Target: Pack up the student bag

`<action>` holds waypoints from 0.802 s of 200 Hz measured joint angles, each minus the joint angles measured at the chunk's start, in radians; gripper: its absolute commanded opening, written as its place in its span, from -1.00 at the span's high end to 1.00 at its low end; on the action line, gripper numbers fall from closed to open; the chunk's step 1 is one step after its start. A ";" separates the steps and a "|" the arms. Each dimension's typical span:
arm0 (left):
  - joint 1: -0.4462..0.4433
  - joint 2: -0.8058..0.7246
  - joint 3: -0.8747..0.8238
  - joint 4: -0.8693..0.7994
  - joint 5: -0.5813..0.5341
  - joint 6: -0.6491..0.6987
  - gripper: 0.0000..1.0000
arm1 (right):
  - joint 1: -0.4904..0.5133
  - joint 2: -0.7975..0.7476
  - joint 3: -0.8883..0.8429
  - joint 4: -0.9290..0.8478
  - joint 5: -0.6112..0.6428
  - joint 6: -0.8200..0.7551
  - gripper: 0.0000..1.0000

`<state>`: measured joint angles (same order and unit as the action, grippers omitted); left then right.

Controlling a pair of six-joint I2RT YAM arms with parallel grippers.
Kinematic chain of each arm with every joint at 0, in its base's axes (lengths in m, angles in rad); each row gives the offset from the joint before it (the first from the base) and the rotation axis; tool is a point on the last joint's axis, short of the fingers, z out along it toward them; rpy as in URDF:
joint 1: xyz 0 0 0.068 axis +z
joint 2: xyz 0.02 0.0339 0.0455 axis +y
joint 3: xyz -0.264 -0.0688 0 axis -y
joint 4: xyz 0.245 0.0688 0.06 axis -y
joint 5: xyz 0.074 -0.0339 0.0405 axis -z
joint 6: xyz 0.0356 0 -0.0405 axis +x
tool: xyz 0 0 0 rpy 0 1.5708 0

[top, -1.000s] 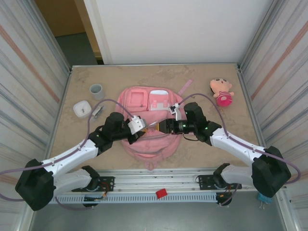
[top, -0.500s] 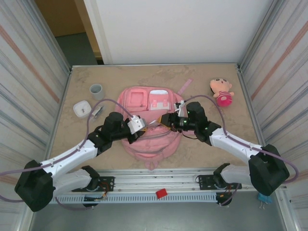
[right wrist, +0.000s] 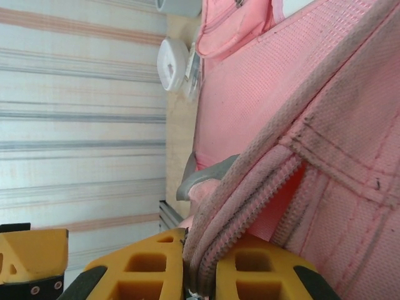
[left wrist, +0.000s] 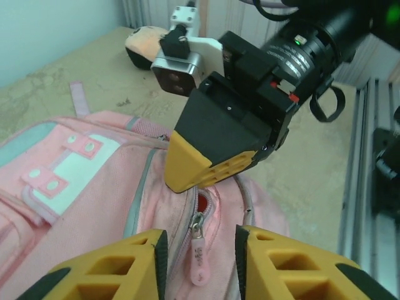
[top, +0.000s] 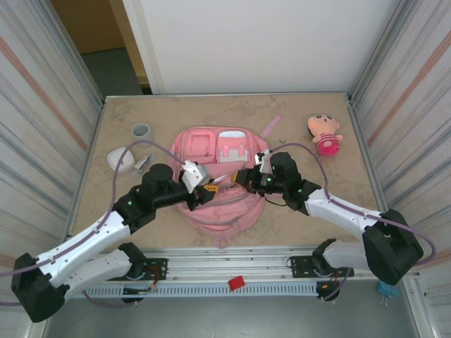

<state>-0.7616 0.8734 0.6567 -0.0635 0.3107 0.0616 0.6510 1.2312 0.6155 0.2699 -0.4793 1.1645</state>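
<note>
Left wrist: left gripper's (left wrist: 201,240) parted jaws straddle the zipper pull (left wrist: 199,264). Right wrist: right gripper's (right wrist: 200,247) jaws pinch the student bag's (right wrist: 250,94) zipper seam.

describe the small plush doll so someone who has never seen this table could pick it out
Start at the big pink student bag in the middle of the table, then look toward the far right corner. The plush doll lies there alone, clear of the bag. It alone has a face: tan head, pink body.

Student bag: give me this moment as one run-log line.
student bag: lying flat | right hand: shut on zip edge | left hand: open, astride zipper pull
</note>
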 measured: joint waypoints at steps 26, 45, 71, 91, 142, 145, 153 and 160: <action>-0.011 -0.018 0.000 -0.057 -0.018 -0.179 0.13 | 0.015 0.000 0.005 -0.002 0.013 0.003 0.95; -0.027 -0.019 0.000 -0.095 -0.021 -0.277 0.10 | 0.027 0.000 0.021 -0.012 0.022 0.002 0.94; -0.039 -0.019 -0.003 -0.123 -0.024 -0.384 0.07 | 0.037 0.005 0.044 -0.028 0.033 0.002 0.94; -0.044 -0.009 -0.022 -0.118 -0.039 -0.445 0.05 | 0.039 0.011 0.053 -0.032 0.034 0.002 0.94; -0.046 0.097 -0.079 -0.039 -0.061 -0.534 -0.03 | 0.046 0.016 0.063 -0.035 0.035 0.002 0.97; -0.046 0.103 -0.079 -0.036 -0.061 -0.535 -0.03 | 0.045 0.017 0.063 -0.035 0.035 0.001 0.97; -0.046 0.115 -0.079 -0.030 -0.061 -0.538 -0.04 | 0.045 0.020 0.063 -0.035 0.037 0.000 0.97; -0.046 0.123 -0.078 -0.027 -0.062 -0.539 -0.04 | 0.045 0.021 0.063 -0.036 0.038 -0.002 0.97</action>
<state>-0.8074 0.9966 0.5785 -0.0902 0.2489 -0.4770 0.6964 1.2526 0.6788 0.2340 -0.4416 1.1622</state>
